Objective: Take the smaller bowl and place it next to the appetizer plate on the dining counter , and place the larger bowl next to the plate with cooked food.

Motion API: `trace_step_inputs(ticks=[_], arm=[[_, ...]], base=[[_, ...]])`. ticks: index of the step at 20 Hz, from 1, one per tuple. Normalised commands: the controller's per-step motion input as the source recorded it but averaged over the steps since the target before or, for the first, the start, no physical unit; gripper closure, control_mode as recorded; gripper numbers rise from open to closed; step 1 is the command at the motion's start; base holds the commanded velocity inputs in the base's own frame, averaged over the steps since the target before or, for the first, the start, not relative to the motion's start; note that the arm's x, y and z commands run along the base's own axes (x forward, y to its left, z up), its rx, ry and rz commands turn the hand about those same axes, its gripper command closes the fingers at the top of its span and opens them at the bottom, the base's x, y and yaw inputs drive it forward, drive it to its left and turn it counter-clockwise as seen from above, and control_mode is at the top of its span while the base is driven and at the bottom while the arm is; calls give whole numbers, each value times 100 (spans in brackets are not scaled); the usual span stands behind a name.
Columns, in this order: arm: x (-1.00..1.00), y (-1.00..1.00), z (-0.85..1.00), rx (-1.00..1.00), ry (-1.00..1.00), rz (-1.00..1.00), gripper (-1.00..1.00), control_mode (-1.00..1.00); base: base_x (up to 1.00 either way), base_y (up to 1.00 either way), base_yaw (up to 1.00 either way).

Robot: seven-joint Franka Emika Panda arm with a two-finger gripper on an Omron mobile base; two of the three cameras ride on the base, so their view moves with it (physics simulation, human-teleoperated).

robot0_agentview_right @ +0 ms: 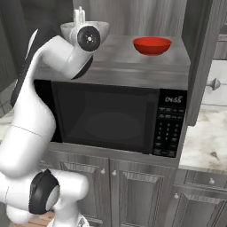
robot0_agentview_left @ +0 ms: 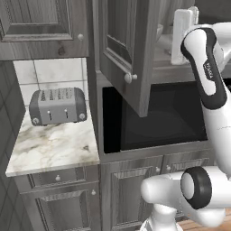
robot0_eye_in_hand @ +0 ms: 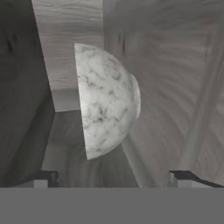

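two dark finger tips (robot0_eye_in_hand: 41,178) of the white robot arm's gripper (robot0_eye_in_hand: 113,177) stand wide apart, jaws released, holding nothing. just ahead sits the deep grey-white speckled stone-look bowl (robot0_eye_in_hand: 107,100) on the cabinet shelf above the black microwave (robot0_agentview_right: 111,117). well apart on that shelf rests the glossy red round bowl (robot0_agentview_right: 152,45).

larger bowl (robot0_agentview_right: 84,30) partly behind arm

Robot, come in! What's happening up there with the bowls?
Fingers open, holding nothing. Larger bowl dead ahead in cabinet. Smaller bowl beside it. Nothing blocking.
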Motion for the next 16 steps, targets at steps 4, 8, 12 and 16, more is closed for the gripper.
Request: trace_step_inputs(ticks=[4, 8, 12, 16], arm=[[87, 27, 0, -9, 4, -1, -100, -100], [88, 7, 0, -7, 3, 0, -100, -100], [79, 0, 0, -1, 6, 0, -100, -100], [61, 0, -1, -1, 12, 0, -100, -100]], base=[[0, 0, 0], [0, 0, 0], [0, 0, 0], [0, 0, 0]])
